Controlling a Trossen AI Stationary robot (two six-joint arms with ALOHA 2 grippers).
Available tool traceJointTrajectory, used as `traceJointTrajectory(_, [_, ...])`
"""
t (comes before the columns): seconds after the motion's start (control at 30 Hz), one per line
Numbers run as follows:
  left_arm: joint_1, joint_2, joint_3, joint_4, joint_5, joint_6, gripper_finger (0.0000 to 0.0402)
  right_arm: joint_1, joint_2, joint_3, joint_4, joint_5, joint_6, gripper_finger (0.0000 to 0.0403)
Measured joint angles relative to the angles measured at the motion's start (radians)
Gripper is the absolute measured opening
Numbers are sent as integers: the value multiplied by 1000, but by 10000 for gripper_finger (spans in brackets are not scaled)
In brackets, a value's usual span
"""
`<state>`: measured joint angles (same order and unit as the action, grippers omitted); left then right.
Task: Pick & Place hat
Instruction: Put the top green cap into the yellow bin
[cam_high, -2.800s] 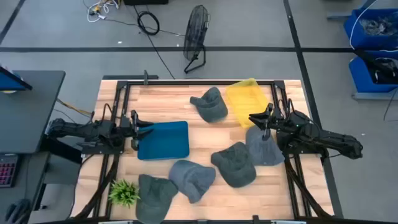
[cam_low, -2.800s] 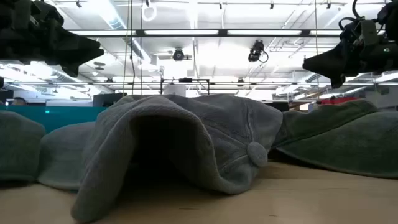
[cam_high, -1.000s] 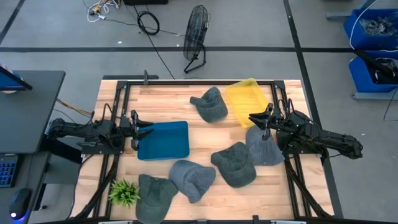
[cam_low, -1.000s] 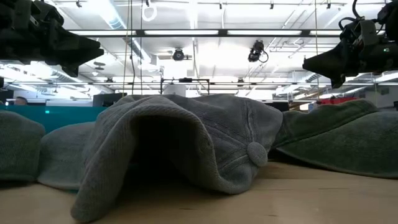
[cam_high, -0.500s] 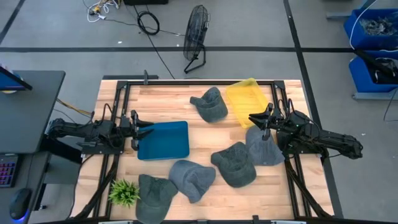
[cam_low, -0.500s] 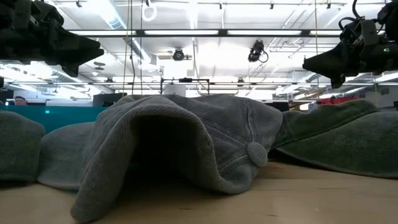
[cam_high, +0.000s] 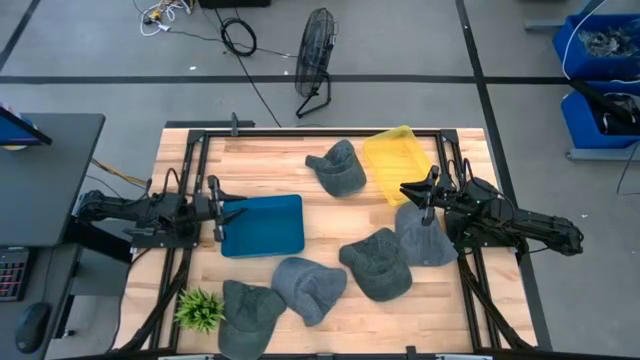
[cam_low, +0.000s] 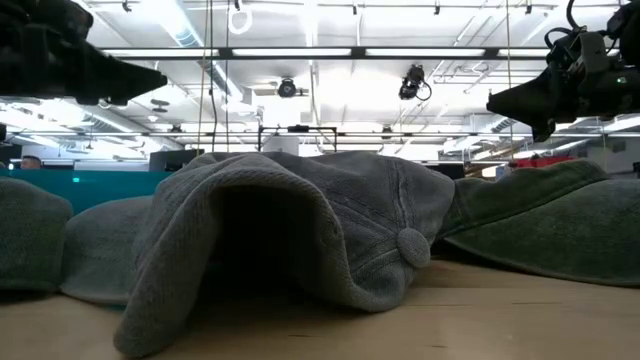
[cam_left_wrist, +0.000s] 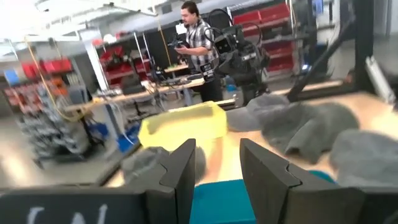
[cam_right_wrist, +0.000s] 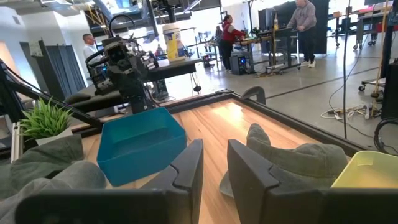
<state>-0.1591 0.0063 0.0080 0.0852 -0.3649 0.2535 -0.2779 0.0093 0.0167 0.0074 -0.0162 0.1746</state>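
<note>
Several grey hats lie on the wooden table in the high view: one at the far middle (cam_high: 337, 168), a pale one (cam_high: 425, 238) by the right arm, a dark one (cam_high: 378, 263), a blue-grey one (cam_high: 308, 288) and one at the near edge (cam_high: 250, 310). A blue tray (cam_high: 262, 224) sits left of centre and a yellow tray (cam_high: 397, 163) far right. My left gripper (cam_high: 222, 207) (cam_left_wrist: 217, 146) hovers open at the blue tray's left rim. My right gripper (cam_high: 405, 188) (cam_right_wrist: 215, 144) hovers above the table, narrowly open, between the yellow tray and the pale hat. Neither gripper touches anything.
A small green plant (cam_high: 198, 308) stands at the near left corner. Black frame rails (cam_high: 300, 130) run around the table's edges. Bare wood (cam_high: 260, 165) lies between the blue tray and the far edge. People stand in the room beyond the table in both wrist views.
My left gripper has turned at the wrist while staying by the blue tray's left rim; in the low view its outline is flatter than before. The right arm and the hats have kept still.
</note>
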Motion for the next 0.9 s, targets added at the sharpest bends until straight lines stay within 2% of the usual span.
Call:
traceJointTrajectory(0.1, [0, 0, 0, 39, 0, 7, 128, 0, 0, 0, 0, 0, 0, 80])
traceJointTrajectory(0.23, [-4, 0, 0, 47, 18, -379, 128, 0, 0, 0, 0, 0, 0, 80])
traceJointTrajectory(0.3, [-1, 0, 0, 59, 18, -489, 128, 0, 0, 0, 0, 1, 0, 80])
traceJointTrajectory(0.5, [2, 0, 0, 83, 18, -516, 128, 0, 0, 0, 0, 4, 0, 80])
traceJointTrajectory(0.63, [15, 0, 0, 90, -37, -547, 128, 0, 0, 0, 0, 4, 0, 80])
traceJointTrajectory(0.77, [43, 0, 0, 95, -40, -595, 129, 0, 0, 0, 0, 4, 0, 80])
traceJointTrajectory(0.9, [63, 2, 32, 119, -42, -522, 129, 0, 0, 0, 0, 3, 0, 80])
